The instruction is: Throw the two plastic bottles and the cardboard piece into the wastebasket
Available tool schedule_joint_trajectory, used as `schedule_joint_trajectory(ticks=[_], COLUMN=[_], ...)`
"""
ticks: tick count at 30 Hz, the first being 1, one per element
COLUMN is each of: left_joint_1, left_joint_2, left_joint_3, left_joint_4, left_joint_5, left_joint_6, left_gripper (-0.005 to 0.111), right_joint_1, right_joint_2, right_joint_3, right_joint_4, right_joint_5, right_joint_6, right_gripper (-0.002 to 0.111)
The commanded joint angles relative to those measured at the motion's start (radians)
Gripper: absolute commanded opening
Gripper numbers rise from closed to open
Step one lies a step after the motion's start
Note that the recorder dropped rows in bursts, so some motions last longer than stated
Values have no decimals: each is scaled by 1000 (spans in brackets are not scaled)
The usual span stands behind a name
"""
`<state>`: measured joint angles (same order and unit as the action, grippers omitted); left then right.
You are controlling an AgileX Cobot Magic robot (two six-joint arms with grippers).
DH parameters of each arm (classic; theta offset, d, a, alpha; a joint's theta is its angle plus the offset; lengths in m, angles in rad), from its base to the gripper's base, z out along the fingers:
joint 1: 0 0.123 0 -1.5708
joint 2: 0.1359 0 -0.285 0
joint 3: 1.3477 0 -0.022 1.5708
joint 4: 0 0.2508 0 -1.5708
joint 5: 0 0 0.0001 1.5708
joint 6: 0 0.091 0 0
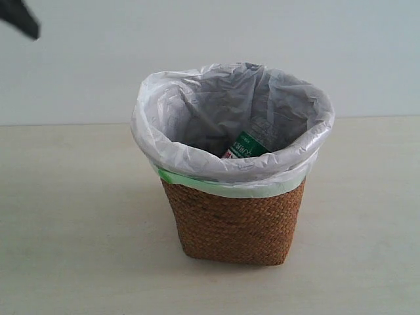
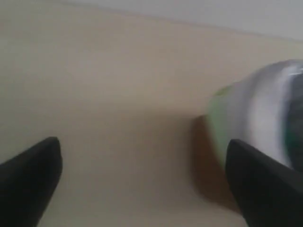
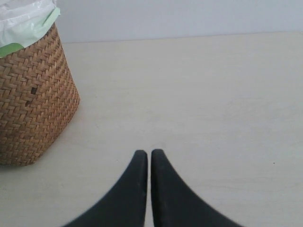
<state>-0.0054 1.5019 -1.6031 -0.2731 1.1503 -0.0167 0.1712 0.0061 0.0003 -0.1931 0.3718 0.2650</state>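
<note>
One wastebasket [image 1: 233, 226] stands upright on the counter [image 1: 65, 230], about in the middle of the exterior view. It is brown woven wicker. One white plastic bag [image 1: 197, 98] lines it, folded out over the rim, with a green band [image 1: 216, 187] at the fold.

Inside the wastebasket, at the near side, I can count one bottle [image 1: 247, 146] by its green and white label. It lies tilted, and the near rim of the bag hides its lower part. A small red spot touches it on the left; I cannot tell what this is. The rest of the inside is hidden.

The left claw [image 2: 142, 144] has its two black fingers [image 2: 33, 170] spread wide and nothing between them. This view is blurred. The wastebasket [image 2: 255, 109] is just beside one finger.

The right claw [image 3: 149, 156] has its two fingers pressed together and pinches nothing. It is low over the bare counter [image 3: 213, 94], near the wastebasket [image 3: 33, 99] but apart from it.

One dark robot part [image 1: 20, 16] shows in the far left corner of the exterior view.
</note>
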Motion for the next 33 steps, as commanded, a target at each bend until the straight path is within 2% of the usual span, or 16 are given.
schedule_joint_trajectory(ticks=[1,5,7,12,19,24,33], left_joint_1=[66,94,94,94,94,94,94], left_joint_2=[-25,-63,-78,-162,-379,-543,-825], left_joint_3=[65,227,299,470,698,820,1053], left_joint_4=[330,331,295,121,-224,-348,-444], left_joint_5=[71,66,4,-168,-391,-418,-413], left_joint_6=[-70,-76,-68,11,187,246,272], left_gripper=[68,22,4,4,4,4,4], right_joint_1=[-2,-2,-2,-2,-2,-2,-2], right_joint_2=[-6,-6,-6,-6,-6,-6,-6], right_joint_3=[0,0,0,0,0,0,0], right_joint_4=[-2,-2,-2,-2,-2,-2,-2], right_joint_5=[-3,-3,-3,-3,-3,-3,-3], right_joint_6=[-2,-5,-5,-2,-2,-2,-4], right_gripper=[0,0,0,0,0,0,0])
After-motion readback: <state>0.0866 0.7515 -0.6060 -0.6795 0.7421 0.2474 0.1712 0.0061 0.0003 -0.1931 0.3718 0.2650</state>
